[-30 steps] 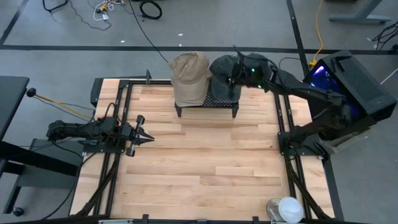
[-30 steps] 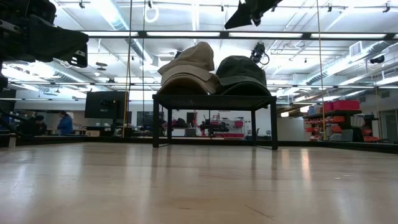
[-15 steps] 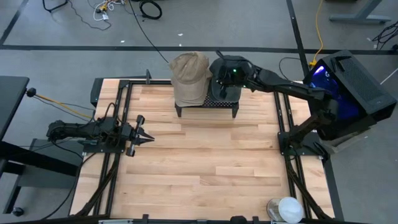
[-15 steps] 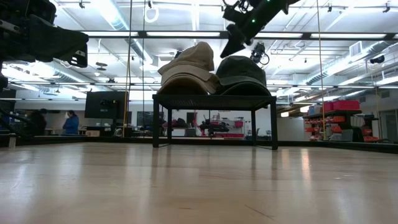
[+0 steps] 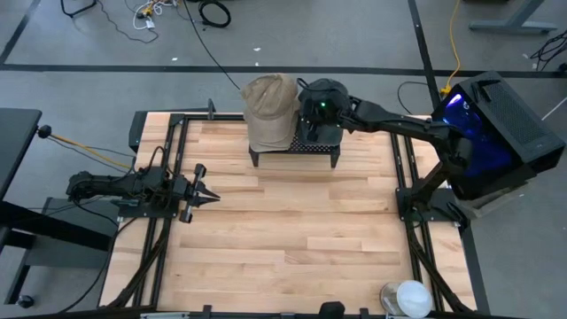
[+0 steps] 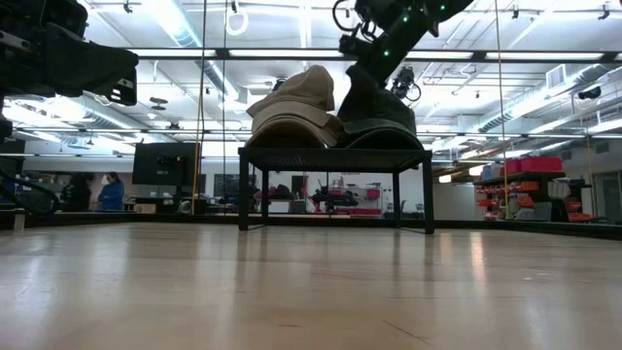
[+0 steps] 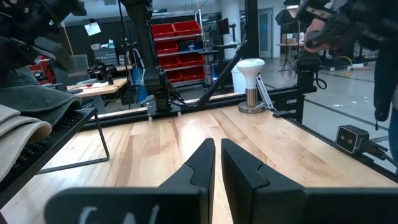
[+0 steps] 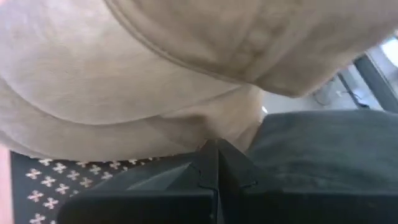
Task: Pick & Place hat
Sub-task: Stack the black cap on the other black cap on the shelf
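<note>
At the table's left edge the left gripper [image 5: 211, 195] waits well above the wooden table [image 5: 292, 230], its fingers [image 7: 200, 163] drawn nearly together with only a thin slit between them and nothing held. A blurred pale marking sits on the gripper body in the left wrist view; it cannot be read.

Toward the middle of the far edge stands a small black rack [image 5: 294, 151] with a perforated top. On its left half rests a tan cap [image 5: 270, 111], stacked over another tan one [image 6: 290, 124]. Just beside it, touching, lies the dark green cap [image 6: 381, 119] on the rack's right half.

The right gripper [image 5: 312, 113] reaches in from the right and sits down on the dark green cap, near the seam between the two hats. Its fingers [image 8: 217, 163] are pressed together, tips at the dark fabric beside the tan brim; no fabric shows pinched between them.

No brand or label shows on either cap.

At the near right corner stands a white lamp-like object [image 5: 409, 298].
</note>
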Tool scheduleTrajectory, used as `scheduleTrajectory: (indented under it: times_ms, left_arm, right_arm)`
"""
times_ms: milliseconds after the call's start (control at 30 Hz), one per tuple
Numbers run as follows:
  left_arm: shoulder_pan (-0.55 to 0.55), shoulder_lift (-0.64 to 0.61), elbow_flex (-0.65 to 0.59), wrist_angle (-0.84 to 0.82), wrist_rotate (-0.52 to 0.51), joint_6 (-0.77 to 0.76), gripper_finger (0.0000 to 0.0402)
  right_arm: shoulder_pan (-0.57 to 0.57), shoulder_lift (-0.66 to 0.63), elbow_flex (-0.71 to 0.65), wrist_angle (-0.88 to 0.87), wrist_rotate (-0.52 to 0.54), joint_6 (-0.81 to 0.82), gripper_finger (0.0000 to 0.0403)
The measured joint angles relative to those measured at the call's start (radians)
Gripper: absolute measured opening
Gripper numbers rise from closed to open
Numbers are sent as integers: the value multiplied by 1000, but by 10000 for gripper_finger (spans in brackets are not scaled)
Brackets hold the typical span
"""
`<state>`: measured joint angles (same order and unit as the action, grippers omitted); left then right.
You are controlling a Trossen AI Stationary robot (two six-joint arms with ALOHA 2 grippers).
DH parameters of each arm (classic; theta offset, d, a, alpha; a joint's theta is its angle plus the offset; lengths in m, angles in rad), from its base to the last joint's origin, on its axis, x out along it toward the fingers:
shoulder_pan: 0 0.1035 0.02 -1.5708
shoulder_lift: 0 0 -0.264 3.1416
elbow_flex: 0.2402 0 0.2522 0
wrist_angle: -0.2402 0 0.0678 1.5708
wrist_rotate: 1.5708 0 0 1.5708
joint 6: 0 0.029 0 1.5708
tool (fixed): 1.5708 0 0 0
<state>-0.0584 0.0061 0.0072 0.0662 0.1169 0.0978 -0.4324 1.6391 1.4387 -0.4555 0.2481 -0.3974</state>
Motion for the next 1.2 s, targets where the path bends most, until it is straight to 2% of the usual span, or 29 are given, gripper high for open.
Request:
scheduleTrajectory:
  times_ms: [367, 1200]
  left_arm:
    - [0, 0, 0, 0, 0, 0, 34]
    - [0, 0, 0, 0, 0, 0, 34]
  right_arm:
    - [0, 13, 0, 36, 119, -5, 0]
    - [0, 13, 0, -60, 190, 60, 0]
